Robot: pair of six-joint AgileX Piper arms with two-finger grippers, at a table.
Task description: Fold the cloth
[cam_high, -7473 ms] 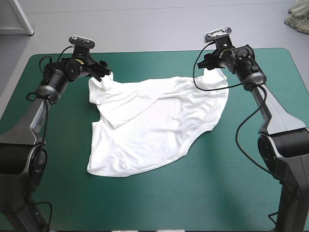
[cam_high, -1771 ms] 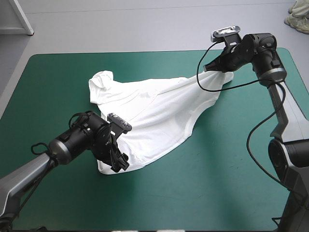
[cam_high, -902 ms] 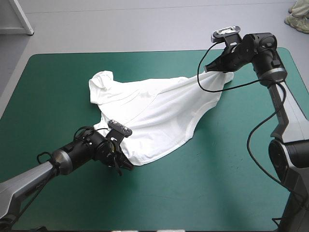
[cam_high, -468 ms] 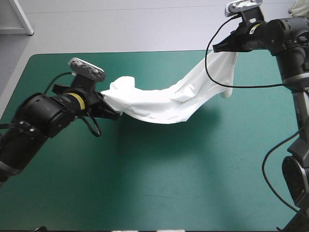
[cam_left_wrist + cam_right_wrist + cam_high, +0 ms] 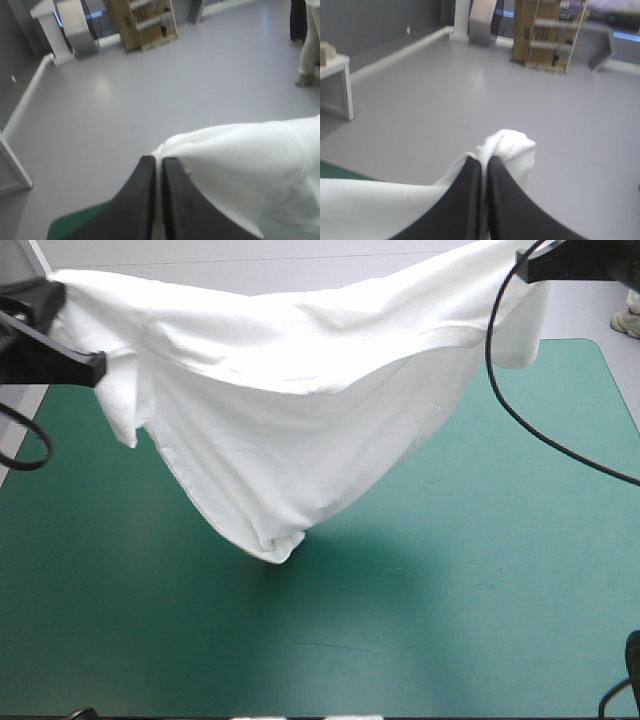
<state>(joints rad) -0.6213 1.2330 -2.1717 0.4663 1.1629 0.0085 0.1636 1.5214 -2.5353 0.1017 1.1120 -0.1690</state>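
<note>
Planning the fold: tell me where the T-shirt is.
High view: the T-shirt hangs over the table, stretched between left tool and right tool, sagging lowest left of centre.

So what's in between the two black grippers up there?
The white T-shirt, stretched from the left gripper to the right gripper, both shut on it. The high view shows it.

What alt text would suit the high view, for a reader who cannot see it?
A white T-shirt hangs spread in the air, held at one end by the left pincer and at the other by the right pincer. Its lowest fold sags close to the teal-green table.
</note>
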